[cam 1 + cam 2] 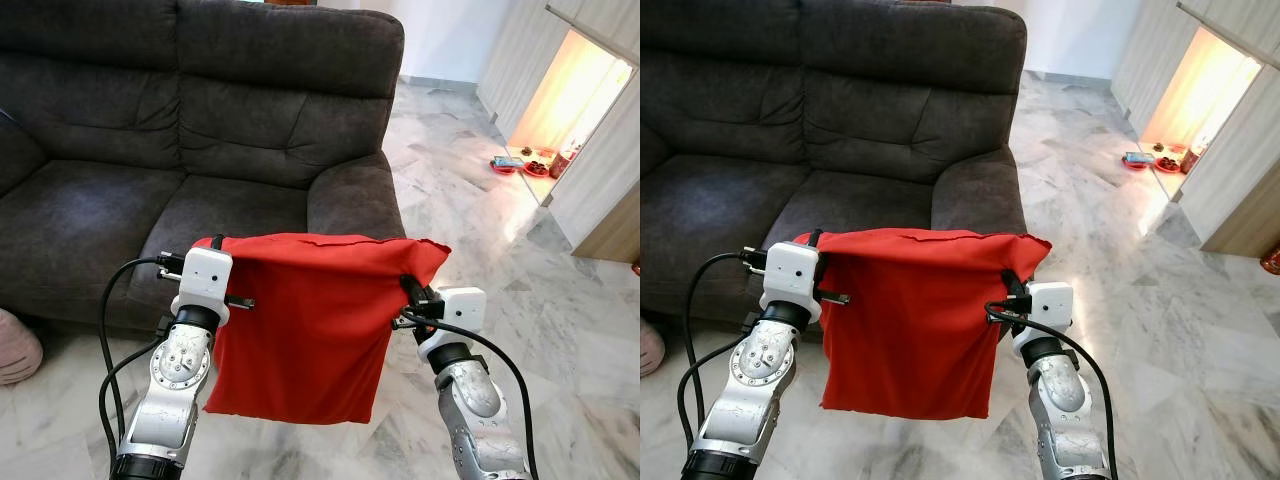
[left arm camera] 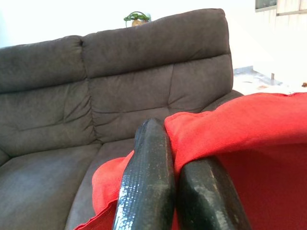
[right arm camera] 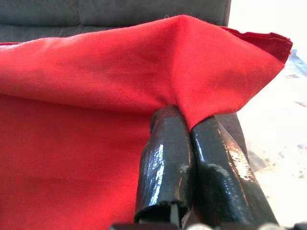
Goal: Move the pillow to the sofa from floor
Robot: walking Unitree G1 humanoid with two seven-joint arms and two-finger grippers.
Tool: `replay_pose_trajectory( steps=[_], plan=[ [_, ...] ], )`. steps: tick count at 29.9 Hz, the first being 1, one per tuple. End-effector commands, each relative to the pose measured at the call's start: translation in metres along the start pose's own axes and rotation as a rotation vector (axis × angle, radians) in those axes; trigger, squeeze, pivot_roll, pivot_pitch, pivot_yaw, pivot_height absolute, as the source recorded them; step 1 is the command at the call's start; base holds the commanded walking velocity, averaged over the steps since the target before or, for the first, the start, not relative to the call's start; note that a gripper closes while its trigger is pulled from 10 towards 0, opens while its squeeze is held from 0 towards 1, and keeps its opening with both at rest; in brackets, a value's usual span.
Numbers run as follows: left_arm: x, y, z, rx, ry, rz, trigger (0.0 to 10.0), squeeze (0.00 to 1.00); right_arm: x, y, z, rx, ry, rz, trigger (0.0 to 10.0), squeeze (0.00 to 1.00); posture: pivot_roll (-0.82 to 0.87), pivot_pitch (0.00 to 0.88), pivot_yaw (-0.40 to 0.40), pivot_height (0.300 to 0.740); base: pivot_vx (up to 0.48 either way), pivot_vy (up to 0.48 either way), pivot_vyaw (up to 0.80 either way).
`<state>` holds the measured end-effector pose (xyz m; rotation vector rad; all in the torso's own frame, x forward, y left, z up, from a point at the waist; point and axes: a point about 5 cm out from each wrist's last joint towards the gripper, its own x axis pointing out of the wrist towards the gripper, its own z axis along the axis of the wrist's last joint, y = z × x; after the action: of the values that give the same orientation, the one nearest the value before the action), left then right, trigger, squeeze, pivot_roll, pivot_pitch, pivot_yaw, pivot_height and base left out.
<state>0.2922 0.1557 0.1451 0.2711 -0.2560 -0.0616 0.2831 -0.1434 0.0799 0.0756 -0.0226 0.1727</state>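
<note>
Gripping red pillow (image 1: 300, 320) corners, left claw (image 1: 216, 243), right claw (image 1: 408, 288), dark sofa (image 1: 200, 130) ahead, marble floor (image 1: 480, 200).

Red pillow (image 1: 915, 320) suspended by upper corners, left tool (image 1: 812, 243) and right tool (image 1: 1012, 283) clamped, before dark sofa (image 1: 840, 120), above marble floor (image 1: 1180, 300).

The pillow (image 1: 305, 325) is a flat, limp red fabric cushion hanging clear of the marble floor, its top edge stretched roughly level and its body drooping below in soft folds to a nearly straight lower edge. It is pinched at both upper corners, and its right corner sticks out in a small point. The sofa (image 1: 190, 130) just behind it is a dark grey, plush two-seater with tufted back cushions and a rounded armrest near the pillow's upper right.
</note>
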Motion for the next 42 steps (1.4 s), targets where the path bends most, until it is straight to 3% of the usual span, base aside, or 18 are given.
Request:
replay_pose_trajectory(
  steps=[1, 6, 13, 19, 31, 42],
  plan=[
    [0.005, 0.003, 0.025, 0.0, -0.116, 0.034, 10.0, 0.0, 0.004, -0.001, 0.02, -0.012, -0.084, 0.002, 10.0, 0.0, 0.12, 0.0, -0.109, 0.74, 0.0, 0.0, 0.0],
    [0.006, 0.005, 0.029, 0.001, -0.13, 0.044, 10.0, 0.0, 0.006, 0.0, 0.028, -0.013, -0.112, 0.008, 10.0, 0.0, 0.11, 0.0, -0.109, 0.74, 0.0, 0.0, 0.0],
    [0.013, 0.013, 0.052, 0.035, -0.214, 0.059, 10.0, 0.0, 0.012, 0.003, 0.06, 0.019, -0.234, 0.004, 10.0, 0.0, 0.12, 0.0, -0.109, 0.74, 0.104, 0.0, 0.0],
    [0.017, 0.014, 0.062, 0.06, -0.246, 0.07, 10.0, 0.0, 0.015, 0.005, 0.072, 0.036, -0.271, -0.001, 10.0, 0.0, 0.12, 0.0, -0.111, 0.74, 0.272, 0.0, 0.0],
    [0.013, 0.015, 0.057, 0.103, -0.229, 0.101, 10.0, 0.0, 0.009, 0.01, 0.073, 0.056, -0.303, -0.008, 10.0, 0.0, 0.11, 0.0, -0.107, 0.74, 0.29, 0.0, 0.0],
    [0.017, 0.023, 0.071, 0.122, -0.271, 0.132, 10.0, 0.0, 0.013, 0.019, 0.084, 0.076, -0.335, 0.01, 10.0, 0.0, 0.12, 0.0, -0.107, 0.74, 0.333, 0.0, 0.0]
  ],
)
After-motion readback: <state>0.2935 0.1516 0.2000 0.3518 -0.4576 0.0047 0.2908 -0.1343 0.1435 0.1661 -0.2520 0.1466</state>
